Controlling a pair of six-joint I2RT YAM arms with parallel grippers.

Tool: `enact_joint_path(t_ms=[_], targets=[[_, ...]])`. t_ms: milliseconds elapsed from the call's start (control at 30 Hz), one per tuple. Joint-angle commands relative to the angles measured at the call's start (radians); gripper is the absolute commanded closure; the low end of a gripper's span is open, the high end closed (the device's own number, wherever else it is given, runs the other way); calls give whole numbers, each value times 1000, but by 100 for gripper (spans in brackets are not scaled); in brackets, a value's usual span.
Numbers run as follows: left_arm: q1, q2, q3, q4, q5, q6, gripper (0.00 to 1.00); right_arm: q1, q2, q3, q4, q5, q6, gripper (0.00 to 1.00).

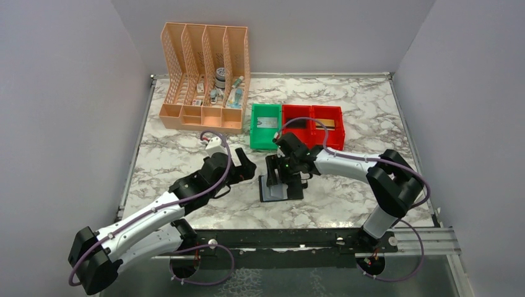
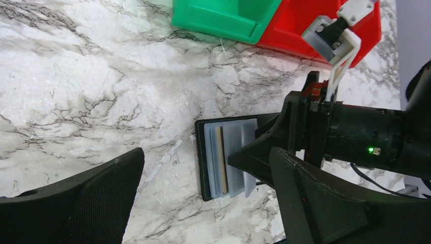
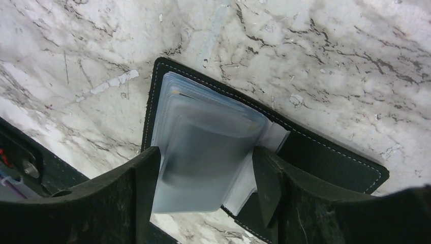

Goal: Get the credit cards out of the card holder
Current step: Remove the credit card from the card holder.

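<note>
The black card holder [image 1: 282, 189] lies open on the marble table, its grey-blue plastic sleeves fanned out [image 3: 203, 137]. A tan card edge [image 2: 219, 152] shows between the sleeves. My right gripper [image 1: 283, 178] is down on the holder. Its jaws [image 3: 206, 170] are open and straddle the loose sleeves, one finger [image 2: 244, 155] resting on them. My left gripper [image 1: 247, 168] is open and empty, just left of the holder, which shows between its fingers [image 2: 207, 156]. A pale card [image 1: 267, 122] lies in the green bin and a tan one [image 1: 328, 125] in the red bin.
The green bin [image 1: 257, 137] and the red bin [image 1: 309, 112] stand side by side behind the holder. A peach lattice file organizer [image 1: 204, 80] with small items is at the back left. White walls enclose the table on three sides.
</note>
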Motion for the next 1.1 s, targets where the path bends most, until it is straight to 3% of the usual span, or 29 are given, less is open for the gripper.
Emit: enact_joint_path(t_ms=[0,167,267,433,567,733,900,1067], targets=[[-1,45,-11,39,38,26,3,4,-10,-19,19,12,6,39],[-1,128,16,103,137,79,3,-17,-39,-70,98,-44,40,53],[-2,178,21,160,212,96,4,-57,-79,-126,180,-113,50,56],[-2,250,10,264,328,97,7,-170,-139,-236,308,-256,83,54],[-1,300,6,331,407,95,12,-212,-147,-277,316,-279,92,53],[-1,341,32,335,438,107,14,-222,-183,-295,261,-195,86,48],[-1,345,42,312,414,108,14,-223,-239,-239,99,26,42,46],[-1,351,54,276,394,118,14,-223,-259,-243,50,104,-45,60]])
